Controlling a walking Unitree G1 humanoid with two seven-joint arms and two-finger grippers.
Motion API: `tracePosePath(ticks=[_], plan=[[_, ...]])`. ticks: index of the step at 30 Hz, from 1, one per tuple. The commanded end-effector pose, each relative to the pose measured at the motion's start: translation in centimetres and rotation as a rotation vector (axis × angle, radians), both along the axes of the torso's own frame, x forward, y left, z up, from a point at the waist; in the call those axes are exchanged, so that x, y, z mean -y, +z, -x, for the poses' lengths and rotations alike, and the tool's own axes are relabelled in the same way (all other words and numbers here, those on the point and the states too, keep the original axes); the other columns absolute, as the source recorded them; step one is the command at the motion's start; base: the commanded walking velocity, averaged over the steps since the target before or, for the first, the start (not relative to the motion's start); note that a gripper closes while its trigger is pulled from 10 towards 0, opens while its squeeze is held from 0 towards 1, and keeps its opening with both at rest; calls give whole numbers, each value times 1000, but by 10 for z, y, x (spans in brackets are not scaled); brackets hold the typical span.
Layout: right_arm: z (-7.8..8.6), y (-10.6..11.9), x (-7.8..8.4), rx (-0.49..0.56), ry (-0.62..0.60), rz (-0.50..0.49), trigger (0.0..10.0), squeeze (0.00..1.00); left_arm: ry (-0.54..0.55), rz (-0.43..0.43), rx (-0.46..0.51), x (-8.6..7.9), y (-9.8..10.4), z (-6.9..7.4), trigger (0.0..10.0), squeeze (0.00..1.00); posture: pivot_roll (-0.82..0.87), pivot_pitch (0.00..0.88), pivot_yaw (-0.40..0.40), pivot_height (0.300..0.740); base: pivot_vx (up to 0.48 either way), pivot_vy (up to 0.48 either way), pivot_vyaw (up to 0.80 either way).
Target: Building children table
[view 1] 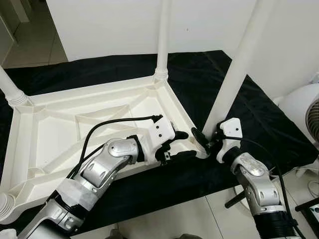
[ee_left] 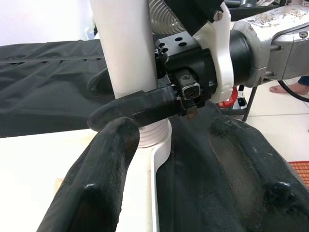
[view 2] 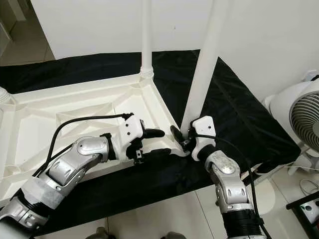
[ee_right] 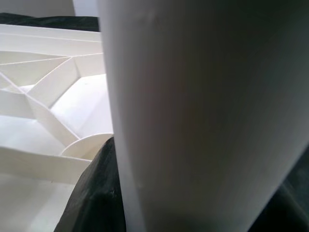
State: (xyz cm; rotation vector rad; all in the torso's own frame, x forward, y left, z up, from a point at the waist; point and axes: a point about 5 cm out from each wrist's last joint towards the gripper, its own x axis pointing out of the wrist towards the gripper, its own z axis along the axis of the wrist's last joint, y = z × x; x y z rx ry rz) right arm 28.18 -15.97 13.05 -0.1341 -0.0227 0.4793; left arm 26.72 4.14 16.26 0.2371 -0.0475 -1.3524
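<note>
A white plastic table top [view 1: 55,134] lies upside down on a black cloth [view 1: 99,69]. White legs stand up from its corners: one at the far corner [view 1: 163,35], one at the far left [view 1: 10,87]. The near-right leg [view 1: 234,69] rises from the corner socket, and my right gripper [view 1: 208,140] is shut on its base. In the left wrist view one right finger [ee_left: 135,108] wraps the leg [ee_left: 128,53] just above its threaded end. My left gripper [view 1: 187,145] stands open beside that corner, its fingers [ee_left: 96,183] straddling the table's rim. In the right wrist view the leg [ee_right: 193,111] stands close up.
A white floor fan [view 1: 304,112] stands to the right of the cloth, with its stand foot on the tiled floor [view 1: 209,214]. A white wall [view 1: 109,25] runs behind. Another leg base [view 1: 5,206] sits at the near-left corner.
</note>
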Motion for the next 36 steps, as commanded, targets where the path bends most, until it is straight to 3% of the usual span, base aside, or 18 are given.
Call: tracePosePath(ticks=[1, 10, 14, 17, 20, 25, 36], plan=[[1, -12, -12, -53, 6, 17, 10000, 0, -117, -20, -7, 2, 2, 4, 10000, 0, -22, 14, 1, 740, 0, 0, 0], [2, -8, -28, -44, -135, -53, 10000, 0, -100, -21, -2, -1, 3, 0, 10000, 0, -25, 13, -1, 740, 0, 0, 0], [0, -5, -36, -45, -340, -129, 10000, 0, -91, -20, 5, -1, 4, -4, 10000, 0, -32, 9, -5, 740, 0, 0, 0], [-1, -4, -38, -36, -386, -137, 10000, 0, -89, -20, 8, -1, 4, -5, 10000, 0, -34, 8, -6, 740, 0, 0, 0], [-2, -5, -43, -36, -530, -169, 10000, 0, -88, -18, 10, -1, 4, -5, 10000, 0, -42, 5, -7, 740, 0, 0, 0], [-2, -4, -49, -39, -521, -189, 10000, 0, -91, -16, 10, 0, 4, -5, 10000, 0, -42, 5, -7, 740, 0, 0, 0], [0, -2, -46, -46, -558, -187, 10000, 0, -99, -20, 19, 0, 5, -7, 10000, 0, -47, 1, -2, 740, 0, 0, 0]])
